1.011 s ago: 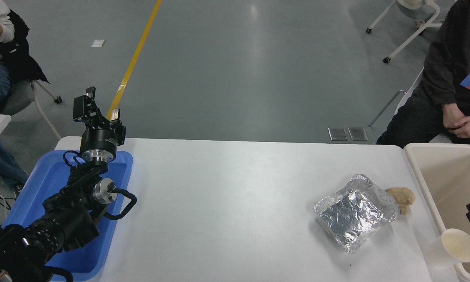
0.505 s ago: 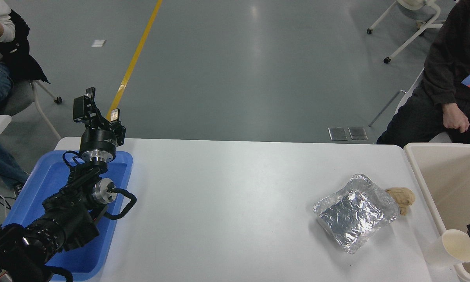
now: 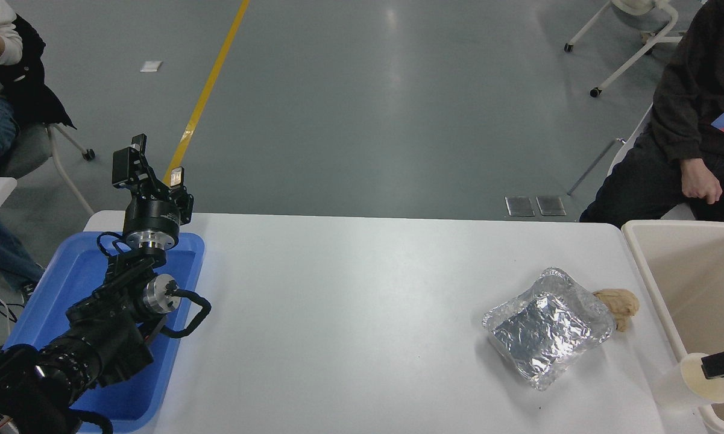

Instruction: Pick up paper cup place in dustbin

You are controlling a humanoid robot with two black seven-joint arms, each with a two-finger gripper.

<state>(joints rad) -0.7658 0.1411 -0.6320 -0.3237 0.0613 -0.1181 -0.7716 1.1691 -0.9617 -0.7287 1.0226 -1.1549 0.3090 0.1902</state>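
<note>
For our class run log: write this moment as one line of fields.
phase: reaching | right tool: at paper cup rim, grip unclear | cup: on table beside dustbin | left tool: parked, open, over blue tray

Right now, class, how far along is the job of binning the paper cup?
Nothing is finished: the paper cup stands on the table beside the dustbin. In hand: the right gripper reaches over the cup's rim, grasp unclear. Left: gripping, lifting and dropping it in the dustbin. The left gripper is parked above the blue tray.
</note>
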